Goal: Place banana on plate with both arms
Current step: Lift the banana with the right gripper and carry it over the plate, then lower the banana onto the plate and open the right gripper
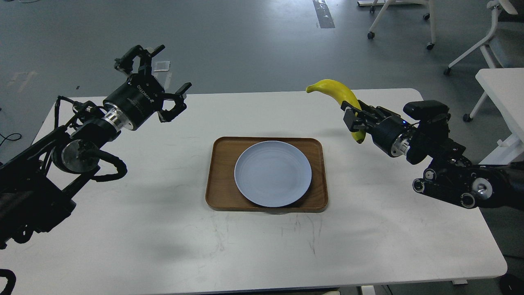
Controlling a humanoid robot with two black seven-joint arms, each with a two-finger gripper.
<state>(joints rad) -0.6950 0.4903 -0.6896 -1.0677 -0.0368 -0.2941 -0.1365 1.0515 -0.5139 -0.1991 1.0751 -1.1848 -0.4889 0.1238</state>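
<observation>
My right gripper (355, 116) is shut on the yellow banana (333, 91) near its lower end and holds it in the air, above the table to the right of the tray. The banana's free end points up and left. The pale blue plate (273, 173) lies empty on the brown wooden tray (221, 172) at the middle of the table. My left gripper (157, 78) is open and empty, raised above the table's far left part, well apart from the plate.
The white table (163, 246) ends close behind the grippers. Wheeled chairs (483, 37) and a second white table (503, 90) stand on the grey floor at the back right.
</observation>
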